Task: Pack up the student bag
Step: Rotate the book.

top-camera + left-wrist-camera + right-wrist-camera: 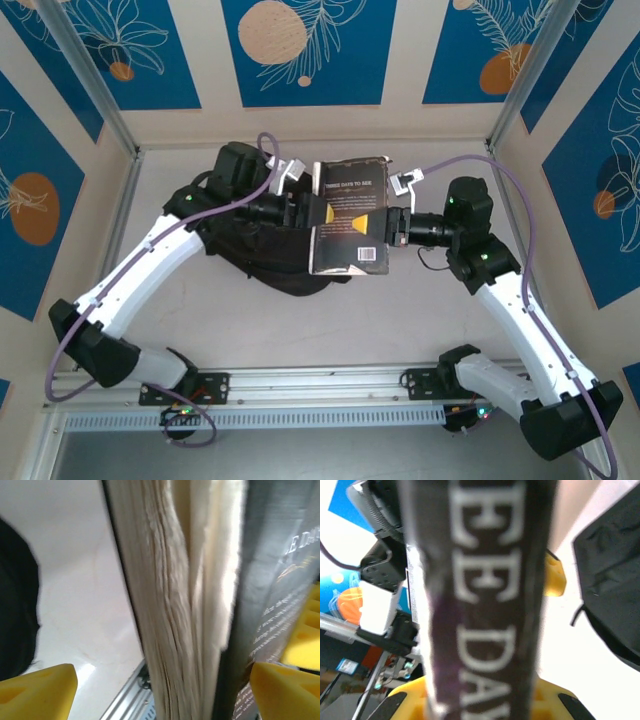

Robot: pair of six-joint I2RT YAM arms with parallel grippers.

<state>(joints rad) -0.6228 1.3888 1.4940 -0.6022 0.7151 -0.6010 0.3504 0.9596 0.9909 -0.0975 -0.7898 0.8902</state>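
Student bag (pixel 283 268) lay below the book (pixel 350 200), spine pinched by the right hand (pixel 388 225), left hand (pixel 312 212) open astride its pages.

Overhead looks down; close wrist views share book (pixel 345 190), perhaps bag (pixel 607 580).

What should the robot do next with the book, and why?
Probably the left gripper should close on the book. Its yellow fingers stand wide apart around the pages, while the right gripper is shut on the spine, so the right arm alone holds the book over the bag.
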